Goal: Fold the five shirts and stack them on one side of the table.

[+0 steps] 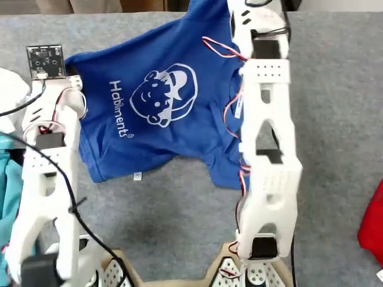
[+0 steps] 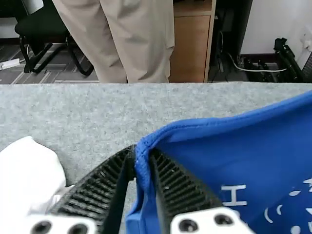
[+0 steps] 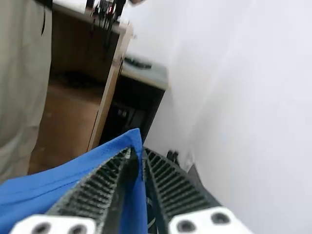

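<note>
The blue shirt (image 1: 161, 113) is lying print side up across the upper middle of the high view, on the grey table (image 1: 335, 89). Its lower edge is bunching into wrinkles near the centre. The left claw (image 2: 141, 152) is sitting at the shirt's upper left corner, its two ribbed fingers pinching a fold of the blue edge between them. The right claw (image 3: 139, 152) is gripping the shirt at the top of the frame, fingers pressed together on a strip of blue cloth. A white cloth (image 2: 24, 170) is lying just beside the left claw, at the left edge. A teal cloth (image 1: 6, 185) is showing at the lower left edge, and a red cloth (image 1: 374, 221) at the lower right edge, well apart from the shirt.
</note>
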